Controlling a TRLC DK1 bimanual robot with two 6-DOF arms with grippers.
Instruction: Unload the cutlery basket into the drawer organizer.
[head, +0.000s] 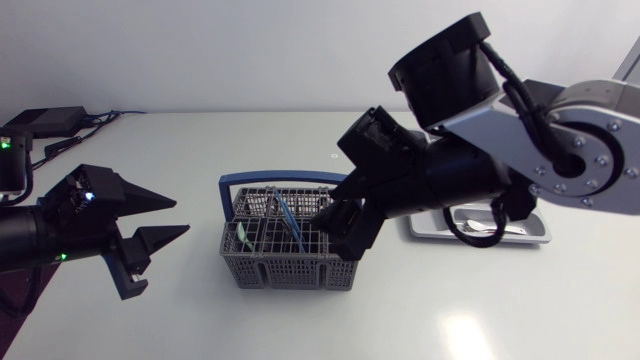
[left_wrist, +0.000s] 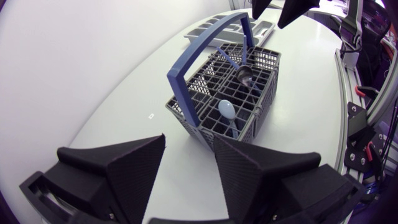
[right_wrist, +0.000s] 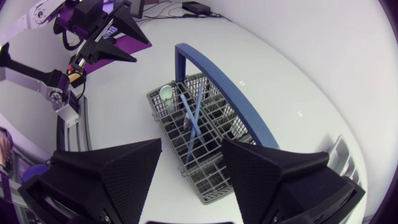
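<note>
The grey cutlery basket (head: 285, 255) with a blue handle (head: 262, 180) stands mid-table. It holds a blue-handled utensil (right_wrist: 190, 122) leaning across its cells and a spoon with a pale bowl (left_wrist: 227, 109). My right gripper (right_wrist: 191, 171) hovers open over the basket's right side, with nothing between its fingers. My left gripper (head: 168, 218) is open and empty to the left of the basket, a short way off and pointing at it. The silver drawer organizer (head: 530, 232) lies to the right, partly hidden behind my right arm.
Bare white table surrounds the basket in front and to the left. My right arm (head: 470, 170) reaches high over the space between basket and organizer. Black boxes and cables (head: 55, 122) sit at the far left corner.
</note>
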